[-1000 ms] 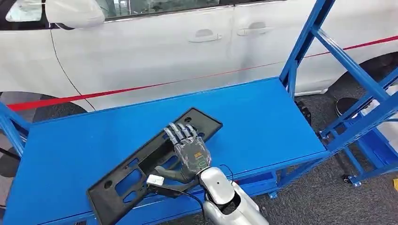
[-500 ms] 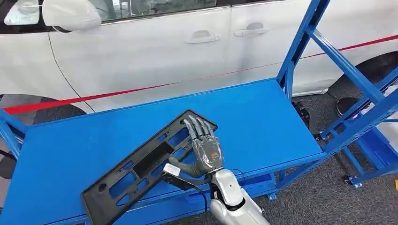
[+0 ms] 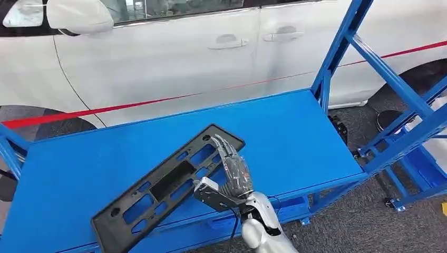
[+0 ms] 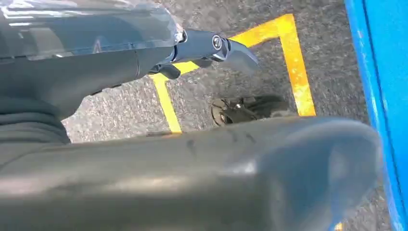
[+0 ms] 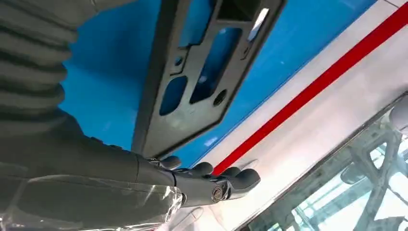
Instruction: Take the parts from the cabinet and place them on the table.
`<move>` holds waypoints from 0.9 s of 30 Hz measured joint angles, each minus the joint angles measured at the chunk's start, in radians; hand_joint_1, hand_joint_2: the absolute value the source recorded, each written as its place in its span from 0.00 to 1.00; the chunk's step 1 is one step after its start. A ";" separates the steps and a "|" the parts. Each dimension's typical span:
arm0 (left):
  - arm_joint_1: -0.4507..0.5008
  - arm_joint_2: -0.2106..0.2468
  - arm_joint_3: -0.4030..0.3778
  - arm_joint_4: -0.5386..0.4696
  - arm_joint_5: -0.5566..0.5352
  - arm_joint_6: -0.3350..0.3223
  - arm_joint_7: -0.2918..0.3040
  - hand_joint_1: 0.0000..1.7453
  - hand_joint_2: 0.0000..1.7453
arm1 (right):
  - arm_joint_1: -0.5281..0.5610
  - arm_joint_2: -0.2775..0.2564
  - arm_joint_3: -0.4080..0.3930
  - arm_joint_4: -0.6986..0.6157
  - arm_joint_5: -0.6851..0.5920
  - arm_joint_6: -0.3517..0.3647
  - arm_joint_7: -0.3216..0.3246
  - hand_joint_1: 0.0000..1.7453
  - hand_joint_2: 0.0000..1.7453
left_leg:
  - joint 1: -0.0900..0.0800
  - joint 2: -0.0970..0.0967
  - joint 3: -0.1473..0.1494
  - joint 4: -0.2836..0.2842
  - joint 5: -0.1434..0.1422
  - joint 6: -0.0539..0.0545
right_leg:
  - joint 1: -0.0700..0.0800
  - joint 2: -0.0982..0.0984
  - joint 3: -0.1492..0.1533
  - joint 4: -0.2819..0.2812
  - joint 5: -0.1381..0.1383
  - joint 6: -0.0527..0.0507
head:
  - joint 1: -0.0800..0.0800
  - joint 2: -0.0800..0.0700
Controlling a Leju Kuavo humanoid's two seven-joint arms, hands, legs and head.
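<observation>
My right hand [image 3: 234, 171] is in the lower middle of the head view, with its fingers [image 3: 224, 147] stretched out and apart and nothing held in it. It hovers by the upper right end of the part [image 3: 163, 184], and I cannot tell if the fingertips touch that end or stay just above it. The part is a long black plate with many cut-outs, and it lies flat on the blue table [image 3: 295, 137]. Its long axis runs on a diagonal, from the lower left of the frame up to the middle, so most of it stretches away from my hand toward the lower left. In the right wrist view the part [image 5: 202, 82] lies beside the hand [image 5: 202, 183], not between the fingers. My left hand [image 4: 216, 48] hangs over the grey floor with yellow lines, well apart from the part; if it is open or closed I cannot tell. So the right hand is the nearer one. I judge this part is already placed, and the next move should lift my right hand away from that end without pushing the plate.
</observation>
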 joint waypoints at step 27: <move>0.000 0.018 0.119 -0.002 0.059 0.039 -0.098 0.00 0.00 | 0.123 -0.069 0.047 -0.018 0.134 -0.242 -0.076 0.00 1.00 | -0.009 0.002 0.001 0.019 -0.019 -0.019 | -0.005 0.000 0.003 0.009 -0.006 -0.018 | 0.000 0.000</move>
